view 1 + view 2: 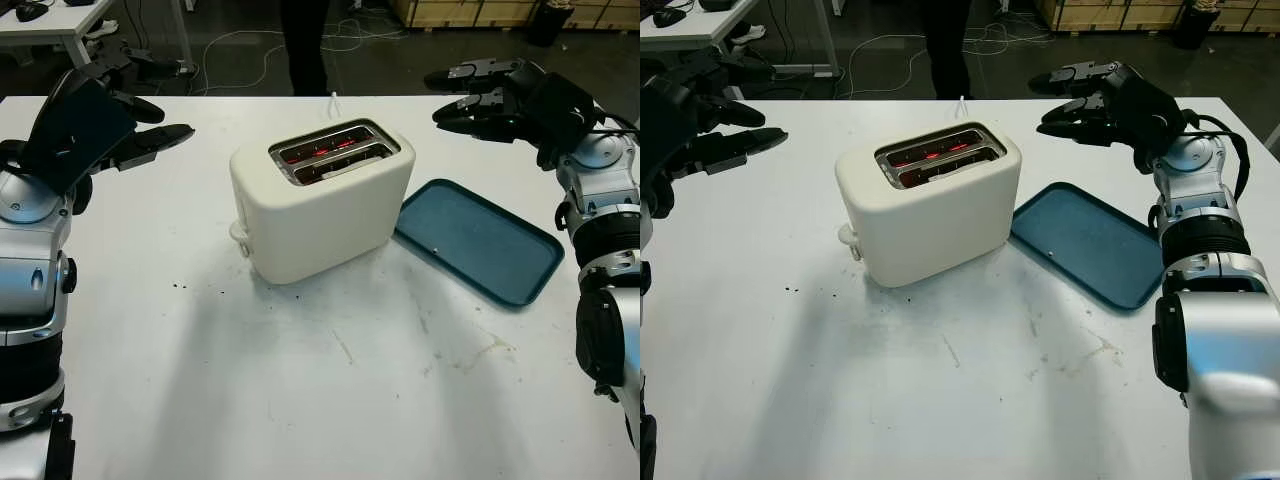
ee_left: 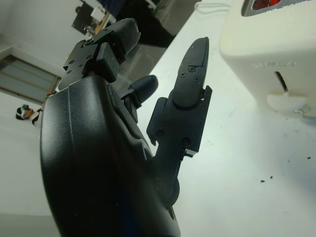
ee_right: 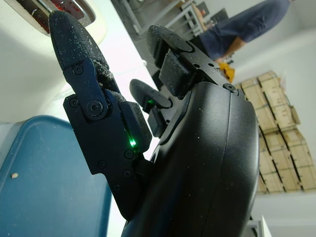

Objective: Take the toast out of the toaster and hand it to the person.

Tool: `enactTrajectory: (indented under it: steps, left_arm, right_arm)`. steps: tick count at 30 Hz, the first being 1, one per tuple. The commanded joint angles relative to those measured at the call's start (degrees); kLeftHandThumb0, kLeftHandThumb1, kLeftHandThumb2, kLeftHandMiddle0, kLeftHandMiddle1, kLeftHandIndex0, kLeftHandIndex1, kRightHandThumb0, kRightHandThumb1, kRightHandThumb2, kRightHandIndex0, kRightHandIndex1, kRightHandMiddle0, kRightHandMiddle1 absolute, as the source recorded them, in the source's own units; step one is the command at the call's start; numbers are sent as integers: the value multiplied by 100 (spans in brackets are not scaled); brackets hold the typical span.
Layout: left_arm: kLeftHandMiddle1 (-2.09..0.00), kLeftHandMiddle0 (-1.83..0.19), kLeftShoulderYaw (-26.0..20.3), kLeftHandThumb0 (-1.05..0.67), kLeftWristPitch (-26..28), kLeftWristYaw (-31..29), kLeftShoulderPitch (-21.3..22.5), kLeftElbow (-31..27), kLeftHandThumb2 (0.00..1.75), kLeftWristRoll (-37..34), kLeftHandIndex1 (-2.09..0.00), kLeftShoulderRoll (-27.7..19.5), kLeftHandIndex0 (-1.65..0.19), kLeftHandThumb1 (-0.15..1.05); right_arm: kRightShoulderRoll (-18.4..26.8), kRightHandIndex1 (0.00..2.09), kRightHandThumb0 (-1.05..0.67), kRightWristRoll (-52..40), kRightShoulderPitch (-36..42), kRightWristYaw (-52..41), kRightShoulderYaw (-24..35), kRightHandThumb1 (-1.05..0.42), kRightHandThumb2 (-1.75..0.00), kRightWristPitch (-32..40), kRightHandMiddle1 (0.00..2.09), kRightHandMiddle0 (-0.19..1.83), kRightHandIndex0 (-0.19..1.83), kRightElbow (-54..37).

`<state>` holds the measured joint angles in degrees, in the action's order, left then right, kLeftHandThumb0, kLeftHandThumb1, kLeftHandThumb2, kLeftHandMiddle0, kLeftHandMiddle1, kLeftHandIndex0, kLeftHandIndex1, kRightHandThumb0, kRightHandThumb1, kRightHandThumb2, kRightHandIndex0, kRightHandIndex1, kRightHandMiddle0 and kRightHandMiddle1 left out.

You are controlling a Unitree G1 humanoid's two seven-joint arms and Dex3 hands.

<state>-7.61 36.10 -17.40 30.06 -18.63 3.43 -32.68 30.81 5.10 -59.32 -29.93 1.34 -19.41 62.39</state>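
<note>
With both my left hand and right hand open and empty, I risk scorching fingers, since the toaster slots glow red.

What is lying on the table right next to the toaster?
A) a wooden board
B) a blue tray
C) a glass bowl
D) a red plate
B: a flat blue tray lies on the white table beside the cream toaster, on the robot's right side.
</note>
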Motion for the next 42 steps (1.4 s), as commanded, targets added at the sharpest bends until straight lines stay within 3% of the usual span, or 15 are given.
enactTrajectory:
  steps: [1, 42]
  left_arm:
    - [-133, -6, 11, -35, 0, 49, 57, -15, 0, 29, -82, -4, -17, 89]
    - [-135, -6, 25, -31, 24, 97, 63, -19, 1, 22, -85, 38, -16, 90]
  right_arm:
    - [-45, 59, -87, -90, -18, -10, 56, -80, 0, 35, 1, 75, 56, -10]
    - [-114, 55, -86, 11, 270, 751, 4, -80, 0, 367, 2, 74, 60, -485]
